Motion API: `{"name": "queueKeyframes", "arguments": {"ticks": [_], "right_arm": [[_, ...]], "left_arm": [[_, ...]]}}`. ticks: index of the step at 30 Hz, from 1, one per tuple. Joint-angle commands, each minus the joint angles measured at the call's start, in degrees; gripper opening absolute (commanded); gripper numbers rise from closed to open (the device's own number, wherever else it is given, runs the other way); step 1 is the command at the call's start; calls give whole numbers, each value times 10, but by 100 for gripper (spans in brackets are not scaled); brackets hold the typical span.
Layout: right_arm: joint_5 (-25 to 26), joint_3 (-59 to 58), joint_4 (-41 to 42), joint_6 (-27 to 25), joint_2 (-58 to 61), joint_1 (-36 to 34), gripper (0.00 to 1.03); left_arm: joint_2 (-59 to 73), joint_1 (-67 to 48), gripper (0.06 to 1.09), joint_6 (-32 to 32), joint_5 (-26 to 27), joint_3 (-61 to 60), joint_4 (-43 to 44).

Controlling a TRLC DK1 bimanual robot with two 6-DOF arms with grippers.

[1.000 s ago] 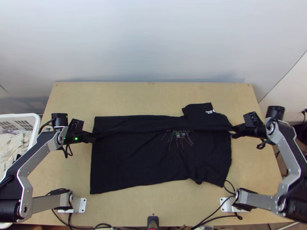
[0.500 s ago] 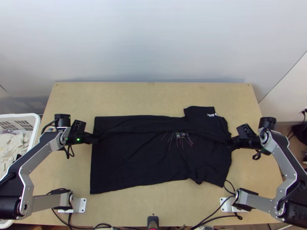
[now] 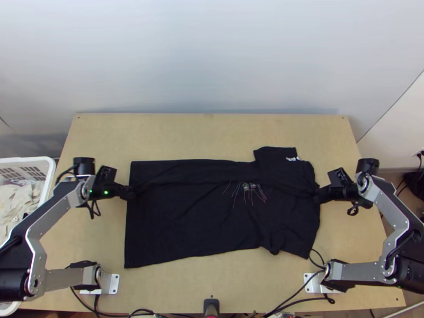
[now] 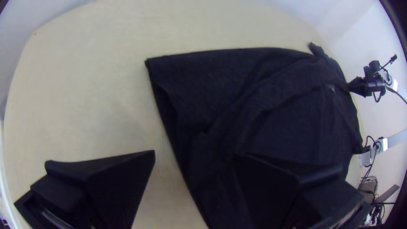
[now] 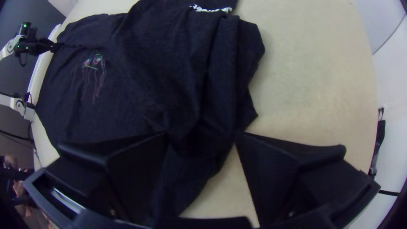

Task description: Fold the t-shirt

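Matt cloth t-shirt — smooth wooden table — plastic basket

Pale wall behind wooden table

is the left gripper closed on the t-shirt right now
No, the left gripper stands open, with table and t-shirt both showing between its fingers.

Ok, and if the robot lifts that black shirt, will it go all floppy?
Probably floppy: the t-shirt already has soft wrinkles. It looks fairly light, being thin cloth, and its loose sleeve would likely dangle.
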Motion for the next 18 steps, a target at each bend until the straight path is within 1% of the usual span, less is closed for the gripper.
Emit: {"name": "queueKeyframes", "arguments": {"ticks": [1, 6, 9, 11, 13, 15, 18], "right_arm": [[4, 26, -43, 8, 10, -24, 97], [7, 35, -93, -20, -21, -31, 98], [20, 39, -142, -52, -44, -31, 98], [26, 39, -172, -70, -58, -34, 98], [26, 37, -203, -96, -69, -46, 96], [26, 35, -235, -125, -74, -67, 96], [26, 33, -274, -153, -88, -92, 95]], "left_arm": [[-53, 38, 104, 12, -1, 38, -35], [-94, -2, 104, 66, 4, 68, -110], [-95, -53, 103, 133, 12, 89, -217], [-95, -89, 103, 161, 17, 90, -280], [-95, -108, 103, 206, 29, 81, -344], [-99, -114, 103, 238, 28, 66, -375], [-116, -113, 103, 268, 27, 52, -403]]}}
